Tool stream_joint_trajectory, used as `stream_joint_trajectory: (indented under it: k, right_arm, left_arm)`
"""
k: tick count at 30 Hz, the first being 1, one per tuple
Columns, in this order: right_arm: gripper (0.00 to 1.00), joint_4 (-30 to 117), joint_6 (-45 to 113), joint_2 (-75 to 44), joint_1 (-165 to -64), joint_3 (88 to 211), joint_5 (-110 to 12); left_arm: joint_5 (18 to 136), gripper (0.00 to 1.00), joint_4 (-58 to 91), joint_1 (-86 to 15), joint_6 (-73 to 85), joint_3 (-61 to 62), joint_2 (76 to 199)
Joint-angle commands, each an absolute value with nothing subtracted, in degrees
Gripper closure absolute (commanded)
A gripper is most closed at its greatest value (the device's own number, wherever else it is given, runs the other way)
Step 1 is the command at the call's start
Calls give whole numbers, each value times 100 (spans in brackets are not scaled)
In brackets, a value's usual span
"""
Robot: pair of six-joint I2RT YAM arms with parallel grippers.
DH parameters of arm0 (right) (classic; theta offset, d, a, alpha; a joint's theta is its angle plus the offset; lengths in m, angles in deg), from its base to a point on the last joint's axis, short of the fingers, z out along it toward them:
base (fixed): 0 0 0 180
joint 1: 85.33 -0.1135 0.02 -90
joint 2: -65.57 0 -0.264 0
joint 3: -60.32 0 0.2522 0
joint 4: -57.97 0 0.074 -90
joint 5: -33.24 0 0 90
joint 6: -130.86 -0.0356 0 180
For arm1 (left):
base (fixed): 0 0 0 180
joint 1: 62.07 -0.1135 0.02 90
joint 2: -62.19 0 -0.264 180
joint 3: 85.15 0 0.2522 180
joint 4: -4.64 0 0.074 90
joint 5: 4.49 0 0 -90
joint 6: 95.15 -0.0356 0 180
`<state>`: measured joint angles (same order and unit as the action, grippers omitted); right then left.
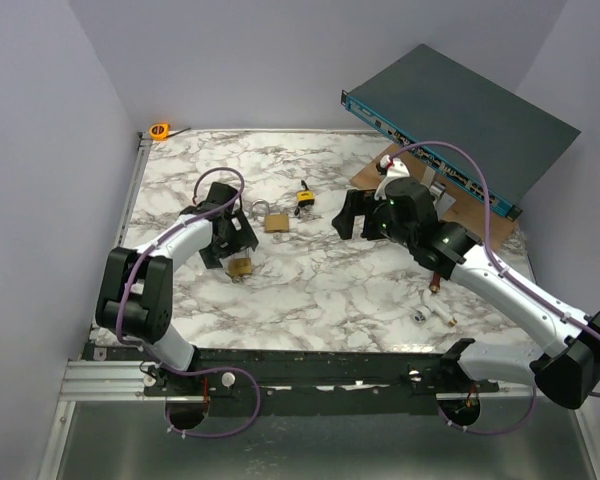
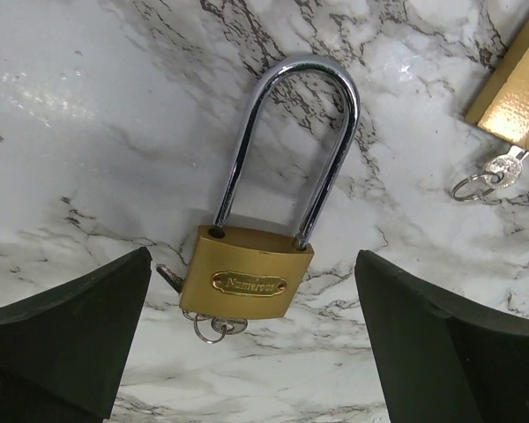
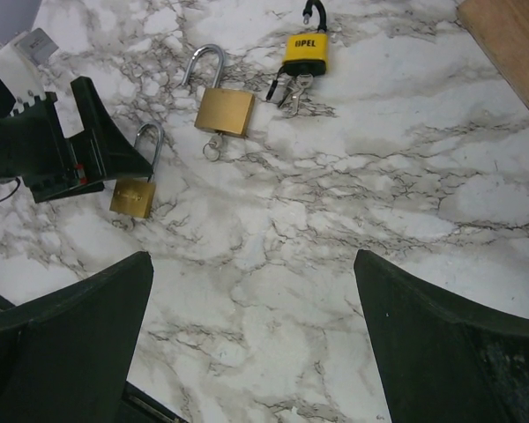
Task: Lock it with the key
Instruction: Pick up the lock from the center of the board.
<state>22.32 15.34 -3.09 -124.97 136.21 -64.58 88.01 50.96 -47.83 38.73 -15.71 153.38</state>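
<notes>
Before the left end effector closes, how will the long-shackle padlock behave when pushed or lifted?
The padlock looks like solid brass, so it is probably heavy for its size. It lies flat on the marble, so it should slide, not roll. Its keys sit on a ring and would likely dangle when lifted.

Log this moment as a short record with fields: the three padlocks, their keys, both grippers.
surface: marble table
long-shackle brass padlock: flat on the table, key ring at its base, fingers apart from it
second brass padlock: shackle swung open, key at its base
yellow padlock: black shackle, keys at its base
left gripper: open, empty, over the long-shackle brass padlock
right gripper: open, empty, over bare marble
</notes>
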Motion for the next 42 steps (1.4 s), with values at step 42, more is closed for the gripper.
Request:
stream_joint_trajectory:
  k: [42]
  right_arm:
    - [0,2565,1108,563,-12488,12654,-6079]
  left_arm:
    - [8928,22,6360,-4378,6722,-654,16618]
